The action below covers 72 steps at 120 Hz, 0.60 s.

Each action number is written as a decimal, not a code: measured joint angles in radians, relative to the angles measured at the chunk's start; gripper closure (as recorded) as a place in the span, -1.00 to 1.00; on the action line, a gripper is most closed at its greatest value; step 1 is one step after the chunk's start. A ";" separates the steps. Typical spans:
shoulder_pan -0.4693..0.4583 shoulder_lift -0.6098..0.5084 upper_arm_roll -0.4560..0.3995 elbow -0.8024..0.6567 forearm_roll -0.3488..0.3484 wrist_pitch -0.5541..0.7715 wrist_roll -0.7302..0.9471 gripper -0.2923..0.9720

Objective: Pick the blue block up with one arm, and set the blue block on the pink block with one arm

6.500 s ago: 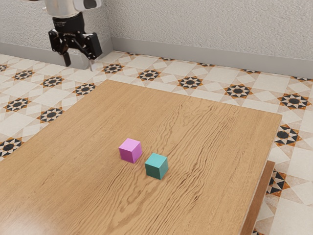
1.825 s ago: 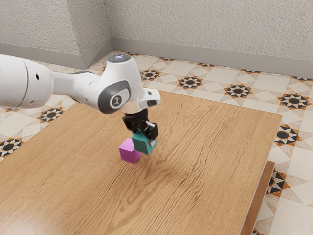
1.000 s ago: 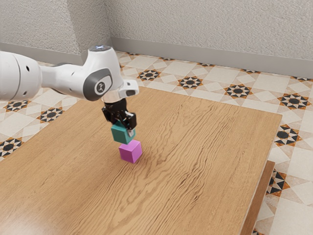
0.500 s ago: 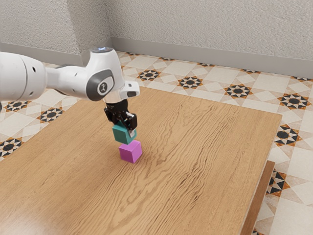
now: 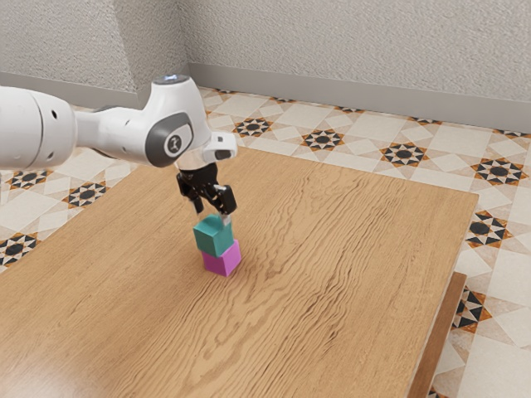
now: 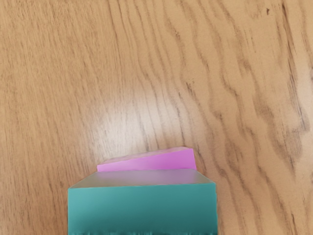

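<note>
Black gripper (image 5: 212, 211) with fingers spread and holding nothing, just above the blue block (image 5: 213, 236), blue block resting on top of the pink block (image 5: 222, 259) and slightly turned against it, pink block standing on the wooden desk (image 5: 332, 274)

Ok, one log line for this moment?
stage: stacked | blue block: resting on pink block | gripper: open, just above blue block

Cannot see most of the pink block (image 6: 156, 160), covered by the blue block (image 6: 142, 205), itself blurred and cropped at the wrist view's edge; in the exterior view, cannot follow the arm (image 5: 50, 133) past 9 o'clock or the table (image 5: 332, 274) past 6 o'clock.
</note>
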 joint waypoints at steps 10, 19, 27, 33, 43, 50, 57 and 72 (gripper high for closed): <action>0.000 -0.028 -0.002 0.000 -0.003 -0.013 0.005 -0.48; 0.000 -0.047 -0.007 0.002 -0.016 -0.029 0.009 -0.49; 0.000 -0.061 -0.008 0.015 -0.029 -0.049 0.012 -0.51; 0.000 -0.067 -0.008 0.023 -0.034 -0.064 0.014 -0.51; 0.000 -0.072 -0.008 0.028 -0.040 -0.083 0.017 -0.52; 0.000 -0.072 -0.007 0.029 -0.041 -0.092 0.019 -0.52; 0.000 -0.072 -0.007 0.030 -0.043 -0.099 0.021 -0.53; 0.000 -0.071 -0.003 0.030 -0.042 -0.109 0.024 -0.53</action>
